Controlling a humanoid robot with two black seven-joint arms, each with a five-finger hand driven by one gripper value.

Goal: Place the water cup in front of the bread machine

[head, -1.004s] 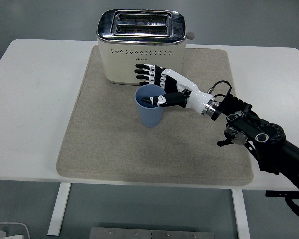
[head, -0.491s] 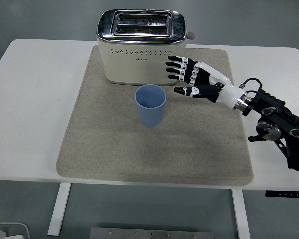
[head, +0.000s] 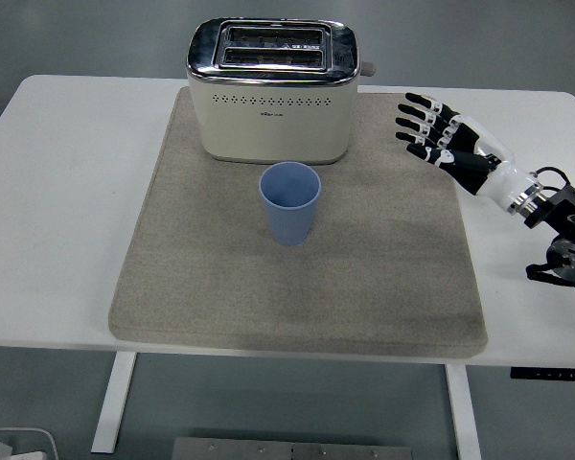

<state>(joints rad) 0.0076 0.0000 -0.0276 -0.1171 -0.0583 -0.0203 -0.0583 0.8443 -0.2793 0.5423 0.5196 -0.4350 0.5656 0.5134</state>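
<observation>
Head view. Cup (head: 289,202), blue, upright on mat (head: 220,287), just in front of toaster (head: 272,91), nothing touching it. Toaster cream with chrome top, at mat's far edge, two slots up; contents of slots hard to make out. Mat grey, on white table (head: 57,192). Right hand (head: 448,145) over mat's far right corner, well apart from cup, fingers spread, holding nothing. Thumb stretched out below the fingers.
</observation>
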